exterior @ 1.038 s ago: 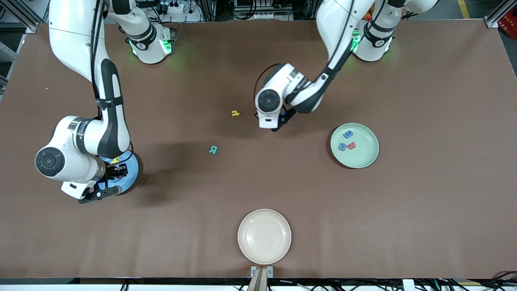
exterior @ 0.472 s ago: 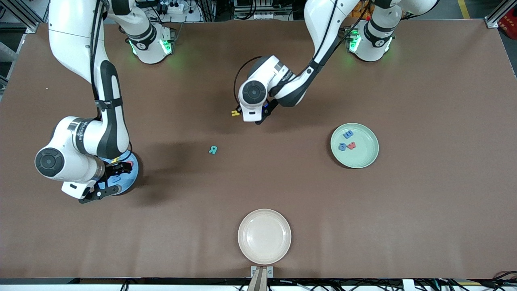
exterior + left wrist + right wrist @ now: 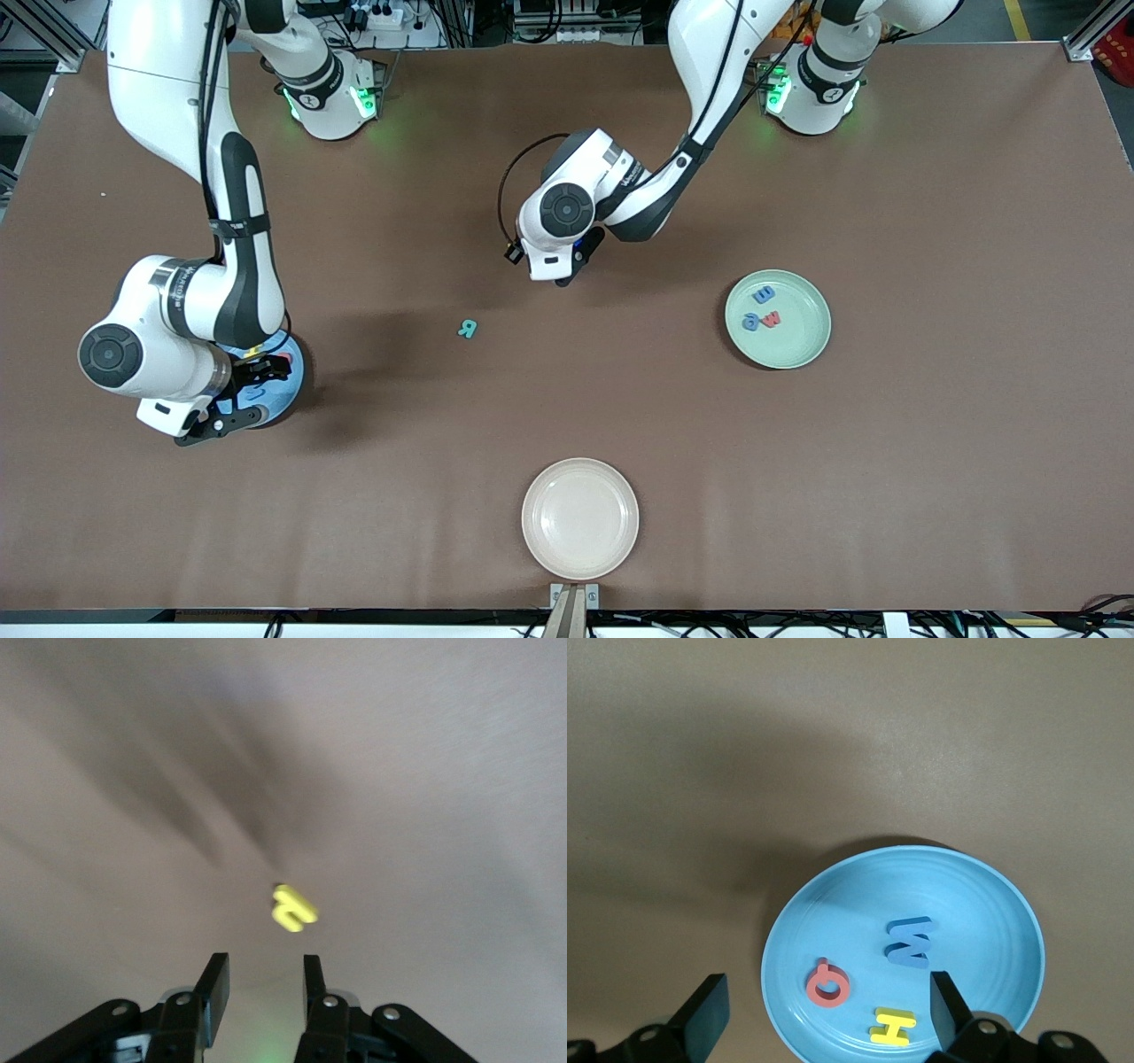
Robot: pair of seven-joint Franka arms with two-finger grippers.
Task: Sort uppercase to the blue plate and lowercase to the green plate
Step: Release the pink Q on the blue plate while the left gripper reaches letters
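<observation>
My right gripper [image 3: 826, 1010] hangs open just above the blue plate [image 3: 966, 930], nothing between its fingers. On that plate lie a red Q [image 3: 829, 983], a blue M [image 3: 910, 942] and a yellow H [image 3: 893, 1026]. My left gripper [image 3: 263, 979] is open with a narrow gap, low over the table, and the yellow n [image 3: 294, 908] lies just ahead of its fingertips. The left hand [image 3: 554, 266] hides that n in the front view. A teal R [image 3: 468, 329] lies loose mid-table. The green plate [image 3: 797, 350] holds a blue m [image 3: 764, 293], a blue a [image 3: 751, 321] and a red w [image 3: 772, 319].
A cream plate [image 3: 579, 518] stands near the table's front edge, nearer to the camera than the teal R. The blue plate [image 3: 291, 381] is at the right arm's end, the green plate toward the left arm's end.
My right gripper opened and the yellow H dropped onto the blue plate. My left gripper swung from beside the n to over it, covering it in the front view.
</observation>
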